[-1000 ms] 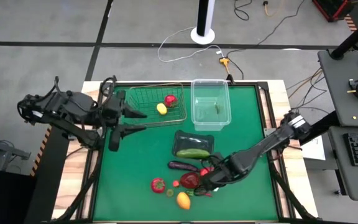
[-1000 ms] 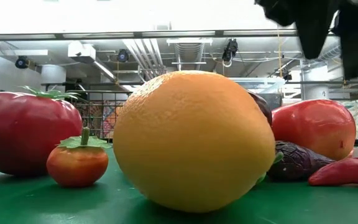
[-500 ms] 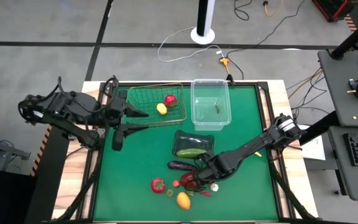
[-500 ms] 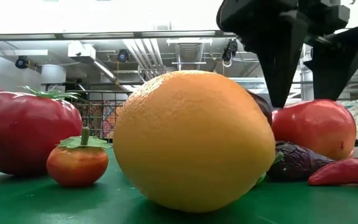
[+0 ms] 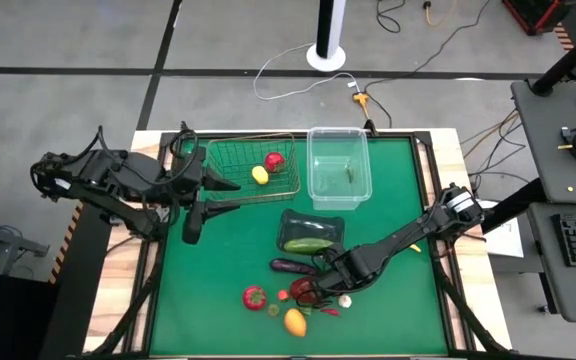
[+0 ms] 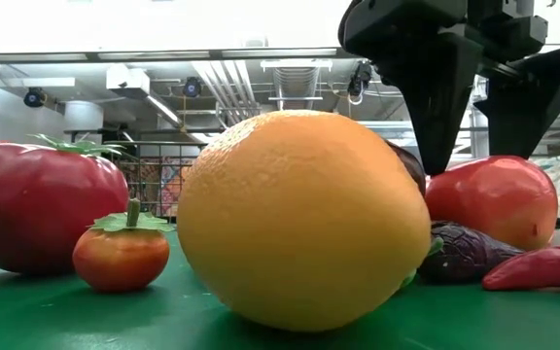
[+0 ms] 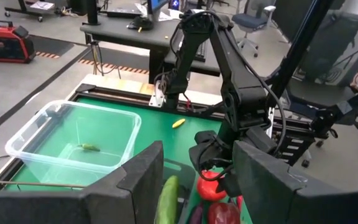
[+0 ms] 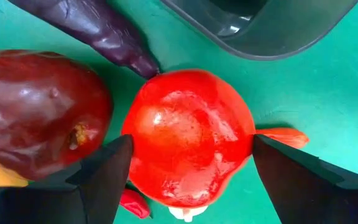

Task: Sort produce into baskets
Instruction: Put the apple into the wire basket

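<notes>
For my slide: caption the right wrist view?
Open right gripper straddles a red fruit, beside eggplant and tray.

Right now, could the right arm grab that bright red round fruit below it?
Probably yes. The right gripper hangs directly over the red fruit, one open finger on each side. The dark-red fruit and eggplant crowd one side.

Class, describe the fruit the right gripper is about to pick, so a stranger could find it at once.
On the green table, look in front of the dark tray, where the right gripper stands open. Between its fingers lies a bright red fruit, lighter than the dark-red fruit beside it.
</notes>
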You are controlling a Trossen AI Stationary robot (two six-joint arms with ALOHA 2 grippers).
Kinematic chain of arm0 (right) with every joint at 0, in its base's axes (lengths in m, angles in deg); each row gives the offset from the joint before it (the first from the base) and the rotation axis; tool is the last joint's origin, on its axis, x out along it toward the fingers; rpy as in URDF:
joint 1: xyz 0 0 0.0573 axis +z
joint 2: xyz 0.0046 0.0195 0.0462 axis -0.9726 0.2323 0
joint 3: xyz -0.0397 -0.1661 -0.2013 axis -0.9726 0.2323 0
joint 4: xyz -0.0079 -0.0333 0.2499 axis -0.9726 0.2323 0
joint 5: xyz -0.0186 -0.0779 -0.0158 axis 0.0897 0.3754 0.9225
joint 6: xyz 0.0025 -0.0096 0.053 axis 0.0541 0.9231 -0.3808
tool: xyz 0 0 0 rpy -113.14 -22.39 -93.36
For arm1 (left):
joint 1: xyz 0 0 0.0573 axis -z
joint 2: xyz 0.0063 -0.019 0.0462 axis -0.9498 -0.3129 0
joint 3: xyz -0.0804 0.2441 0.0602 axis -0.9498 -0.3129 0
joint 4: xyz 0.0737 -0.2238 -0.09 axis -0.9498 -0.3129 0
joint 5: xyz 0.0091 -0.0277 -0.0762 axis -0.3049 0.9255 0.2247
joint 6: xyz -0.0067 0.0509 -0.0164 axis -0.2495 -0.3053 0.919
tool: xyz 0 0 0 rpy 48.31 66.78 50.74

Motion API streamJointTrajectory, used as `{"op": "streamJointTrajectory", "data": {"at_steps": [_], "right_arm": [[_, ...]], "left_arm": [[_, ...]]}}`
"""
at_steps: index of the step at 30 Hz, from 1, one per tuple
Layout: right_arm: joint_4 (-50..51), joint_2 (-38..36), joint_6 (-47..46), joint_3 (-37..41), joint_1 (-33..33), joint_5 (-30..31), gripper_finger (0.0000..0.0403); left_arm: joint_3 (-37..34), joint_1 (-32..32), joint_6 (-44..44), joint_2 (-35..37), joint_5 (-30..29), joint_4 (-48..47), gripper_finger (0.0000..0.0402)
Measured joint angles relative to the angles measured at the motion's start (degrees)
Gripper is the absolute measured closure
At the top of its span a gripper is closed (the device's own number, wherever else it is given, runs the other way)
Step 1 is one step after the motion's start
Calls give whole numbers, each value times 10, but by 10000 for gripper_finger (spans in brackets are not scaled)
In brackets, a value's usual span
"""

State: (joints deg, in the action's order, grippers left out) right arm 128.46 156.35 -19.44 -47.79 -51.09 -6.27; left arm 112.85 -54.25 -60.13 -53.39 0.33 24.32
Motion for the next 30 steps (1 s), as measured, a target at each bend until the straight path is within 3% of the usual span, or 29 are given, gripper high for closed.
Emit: {"op": "streamJointTrajectory", "data": {"at_steps": [11, 27, 30], "right_arm": [[5, -19, 2, 3, 2, 14, 190], [81, -83, 12, 3, 1, 38, 283], [87, -90, -2, 3, 1, 14, 288]], "left_arm": [[0, 0, 0, -1, 0, -6, 226], [0, 0, -4, -1, -1, -9, 226], [0, 0, -4, -1, -1, -11, 226]]}}
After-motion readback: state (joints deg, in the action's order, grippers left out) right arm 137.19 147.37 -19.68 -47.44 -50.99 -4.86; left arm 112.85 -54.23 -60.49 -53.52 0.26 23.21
